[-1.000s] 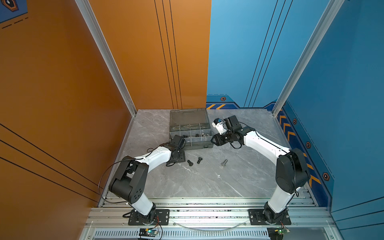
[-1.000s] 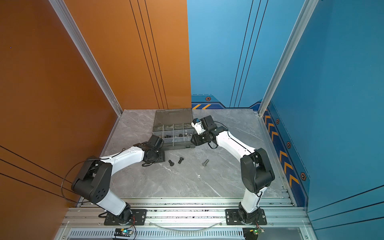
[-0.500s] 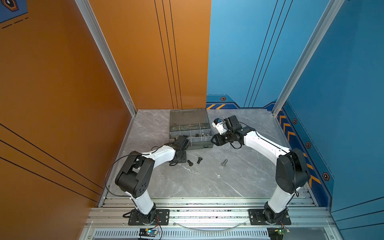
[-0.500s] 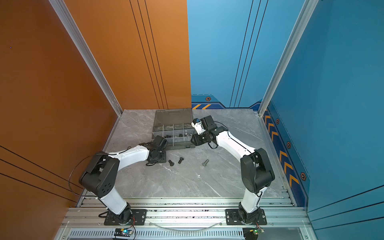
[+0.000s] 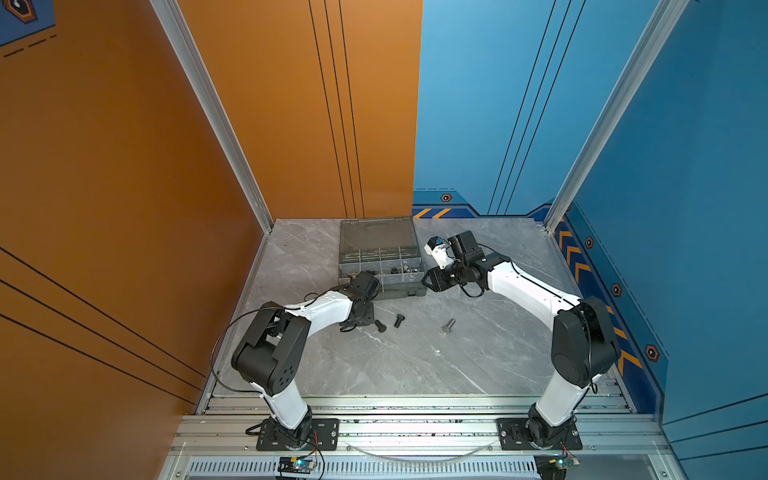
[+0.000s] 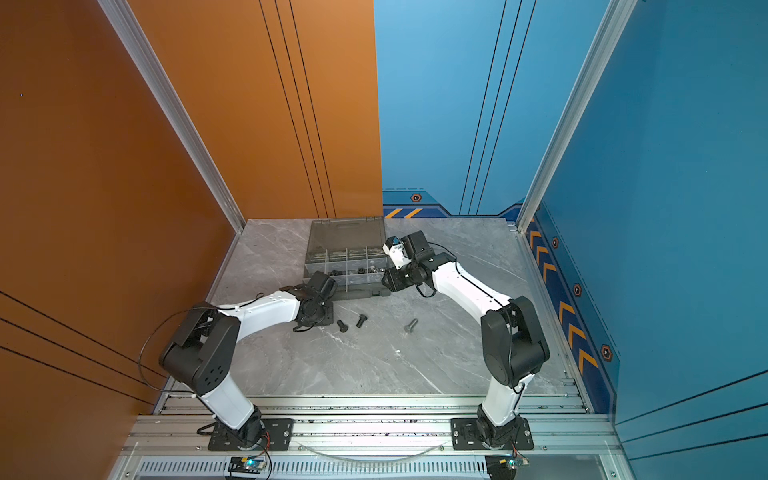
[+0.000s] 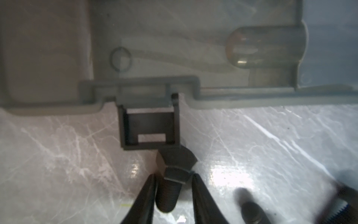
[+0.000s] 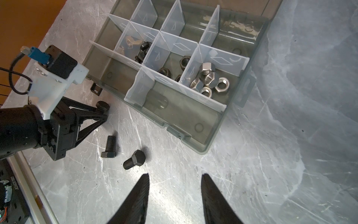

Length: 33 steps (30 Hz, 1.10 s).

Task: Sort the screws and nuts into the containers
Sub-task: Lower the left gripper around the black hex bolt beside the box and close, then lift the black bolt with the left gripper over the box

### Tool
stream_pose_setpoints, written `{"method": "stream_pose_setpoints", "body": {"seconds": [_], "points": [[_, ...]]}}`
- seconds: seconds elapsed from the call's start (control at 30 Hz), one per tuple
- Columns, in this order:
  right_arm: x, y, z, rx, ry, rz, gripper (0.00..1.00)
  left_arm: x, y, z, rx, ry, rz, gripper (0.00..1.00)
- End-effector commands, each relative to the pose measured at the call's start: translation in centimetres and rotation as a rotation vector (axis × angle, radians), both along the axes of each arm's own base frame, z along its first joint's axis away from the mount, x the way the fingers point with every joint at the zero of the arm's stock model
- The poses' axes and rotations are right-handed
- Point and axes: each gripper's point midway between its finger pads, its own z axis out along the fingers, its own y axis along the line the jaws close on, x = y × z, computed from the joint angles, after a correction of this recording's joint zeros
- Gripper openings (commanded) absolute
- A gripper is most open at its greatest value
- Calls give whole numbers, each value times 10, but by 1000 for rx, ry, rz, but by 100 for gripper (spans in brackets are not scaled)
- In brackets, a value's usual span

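Note:
My left gripper (image 7: 174, 175) is low on the table by the organiser's dark front latch (image 7: 149, 128). Its jaws are closing on a black screw (image 7: 168, 195), head outward. In the right wrist view its fingertips (image 8: 100, 114) straddle that screw (image 8: 102, 105). Two more black screws (image 8: 108, 145) (image 8: 134, 160) lie loose beside it. A silver screw (image 5: 448, 325) lies further right. The open case (image 8: 213, 135) holds silver nuts (image 8: 209, 81), black nuts (image 8: 185, 61) and wing nuts (image 8: 142, 50) in separate containers. My right gripper (image 8: 174, 176) hovers open and empty at the case's right front corner (image 5: 430, 281).
The case's smoky lid (image 5: 376, 232) lies flat towards the back wall. Orange wall panels stand on the left and blue ones on the right. The aluminium rail (image 5: 415, 428) with both arm bases runs along the front edge.
My left gripper has come down a little and its jaws have narrowed onto the black screw. The right arm has not moved.

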Motion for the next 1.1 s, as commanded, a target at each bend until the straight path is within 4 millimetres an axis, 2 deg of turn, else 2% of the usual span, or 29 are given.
{"method": "stream_pose_setpoints", "body": {"seconds": [0.0,0.17,0.23,0.27,0.43,0.53,0.73,0.87,0.97,1.07], "points": [[-3,-4,6,16,2,-13,47,-7,-3,-9,6,36,-3,27],[-3,-5,4,12,6,-16,47,-7,-3,-9,6,36,3,21],[-3,-5,4,13,5,-15,47,-8,-3,-10,4,41,5,11],[-4,-5,4,12,5,-15,47,-7,-4,-11,4,41,5,0],[-4,-7,7,13,2,-19,47,-7,-6,-4,-17,23,14,0],[-5,-8,10,15,-3,-19,47,-4,-14,19,-66,-30,1,0],[-7,-11,13,14,-7,-20,47,6,-23,94,-193,-184,-10,0],[-6,-14,11,11,-4,-24,47,22,-16,136,-232,-281,11,0],[-4,-15,10,12,-1,-26,47,36,-9,143,-229,-302,29,0],[-6,-15,9,11,6,-27,47,51,-9,133,-247,-274,29,0]]}}
